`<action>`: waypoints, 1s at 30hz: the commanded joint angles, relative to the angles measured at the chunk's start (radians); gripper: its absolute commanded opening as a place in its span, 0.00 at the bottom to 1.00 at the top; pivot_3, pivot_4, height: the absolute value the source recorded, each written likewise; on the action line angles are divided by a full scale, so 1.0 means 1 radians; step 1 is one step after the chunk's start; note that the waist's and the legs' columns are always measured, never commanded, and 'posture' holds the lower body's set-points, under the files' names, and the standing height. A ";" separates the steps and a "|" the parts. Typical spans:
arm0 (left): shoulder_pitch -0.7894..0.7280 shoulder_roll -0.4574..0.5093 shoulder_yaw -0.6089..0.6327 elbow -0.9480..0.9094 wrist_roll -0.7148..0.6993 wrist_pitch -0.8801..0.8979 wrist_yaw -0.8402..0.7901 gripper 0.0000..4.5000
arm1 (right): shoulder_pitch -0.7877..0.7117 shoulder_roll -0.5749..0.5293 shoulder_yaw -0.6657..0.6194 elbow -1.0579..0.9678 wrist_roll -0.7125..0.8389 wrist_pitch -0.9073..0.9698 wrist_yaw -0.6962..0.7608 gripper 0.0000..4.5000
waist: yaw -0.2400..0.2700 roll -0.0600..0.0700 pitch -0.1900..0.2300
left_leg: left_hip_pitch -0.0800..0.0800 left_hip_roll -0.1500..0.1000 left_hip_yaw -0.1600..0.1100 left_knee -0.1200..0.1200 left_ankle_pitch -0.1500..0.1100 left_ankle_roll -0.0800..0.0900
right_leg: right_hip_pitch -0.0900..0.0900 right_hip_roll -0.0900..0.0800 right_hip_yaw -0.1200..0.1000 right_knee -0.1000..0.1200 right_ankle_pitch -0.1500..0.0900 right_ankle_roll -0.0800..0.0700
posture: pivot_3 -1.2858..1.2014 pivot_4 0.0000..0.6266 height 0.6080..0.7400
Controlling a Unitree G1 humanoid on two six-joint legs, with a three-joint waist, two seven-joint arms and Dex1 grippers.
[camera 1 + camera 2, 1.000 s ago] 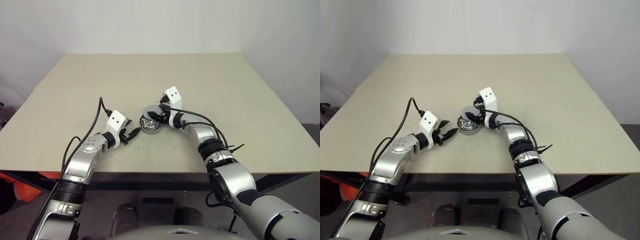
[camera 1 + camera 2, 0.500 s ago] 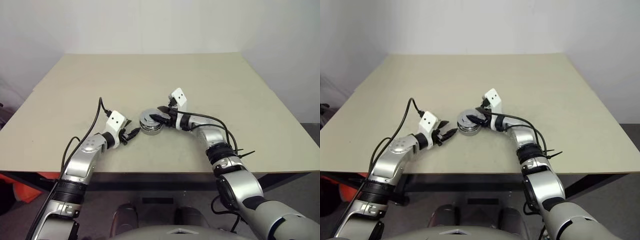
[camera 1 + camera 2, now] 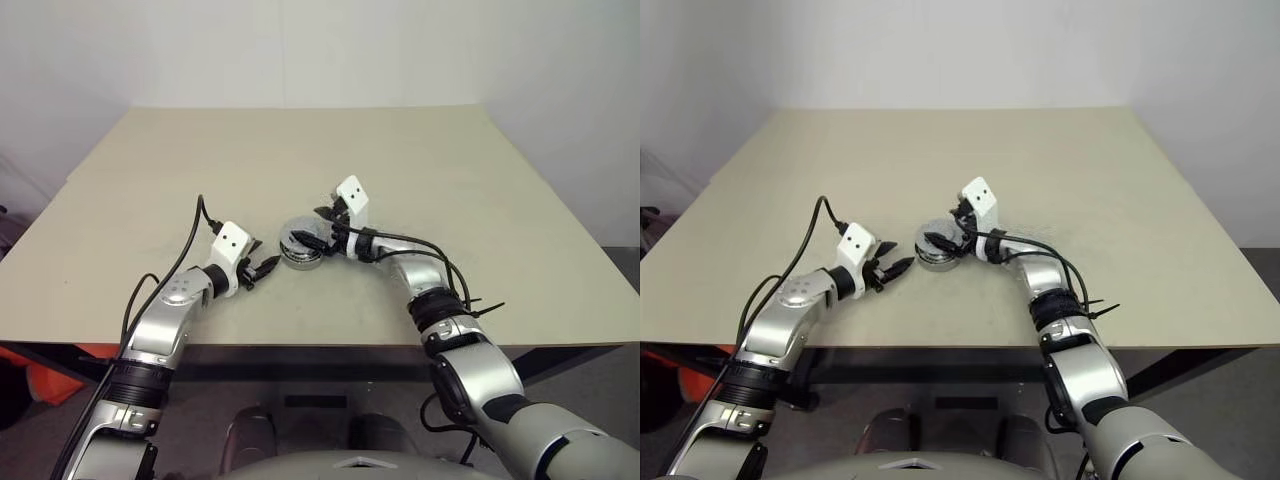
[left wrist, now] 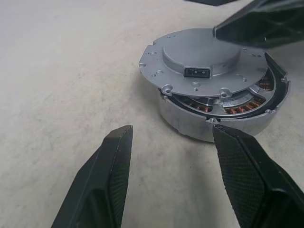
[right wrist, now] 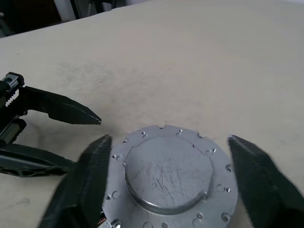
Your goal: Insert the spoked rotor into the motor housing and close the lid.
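Observation:
The motor housing [image 3: 300, 250] sits on the table's near middle, a squat silver disc with copper windings [image 4: 247, 103] showing under its lid. The silver lid [image 4: 204, 64] lies on top, shifted to one side and not flush. The spoked rotor is hidden. My right gripper [image 3: 318, 232] is open, with its fingers [image 5: 90, 180] standing apart on either side of the lid. My left gripper [image 3: 265, 267] is open just beside the housing, pointing at its wall [image 4: 187, 124], with nothing between its fingers [image 4: 114, 161].
The beige table [image 3: 420, 160] stretches wide around the housing, with its front edge close behind both arms. A black cable [image 3: 195, 235] loops over my left forearm.
My right gripper has opened wider and drawn back a little from over the housing, its wrist turning. The left gripper has kept still.

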 commanded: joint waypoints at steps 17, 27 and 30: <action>0.005 0.012 0.018 -0.029 -0.004 -0.008 0.006 0.62 | -0.049 0.031 0.016 0.099 -0.050 -0.103 -0.056 0.99 | -0.002 0.000 0.000 | 0.000 0.000 0.000 0.000 0.000 0.000 | 0.000 0.000 0.000 0.000 0.000 0.000 | 0.52 0.00 1.00; 0.006 0.011 0.015 -0.030 -0.003 -0.008 0.006 0.62 | -0.049 0.028 0.034 0.121 -0.069 -0.109 -0.048 0.99 | -0.004 0.000 0.000 | 0.000 0.000 0.000 0.000 0.000 0.000 | 0.000 0.000 0.000 0.000 0.000 0.000 | 0.52 0.00 1.00; 0.007 0.012 0.016 -0.028 -0.003 -0.009 0.007 0.62 | -0.039 0.030 0.045 0.116 -0.080 -0.110 -0.036 0.99 | -0.004 0.000 0.000 | 0.000 0.000 0.000 0.000 0.000 0.000 | 0.000 0.000 0.000 0.000 0.000 0.000 | 0.52 0.00 1.00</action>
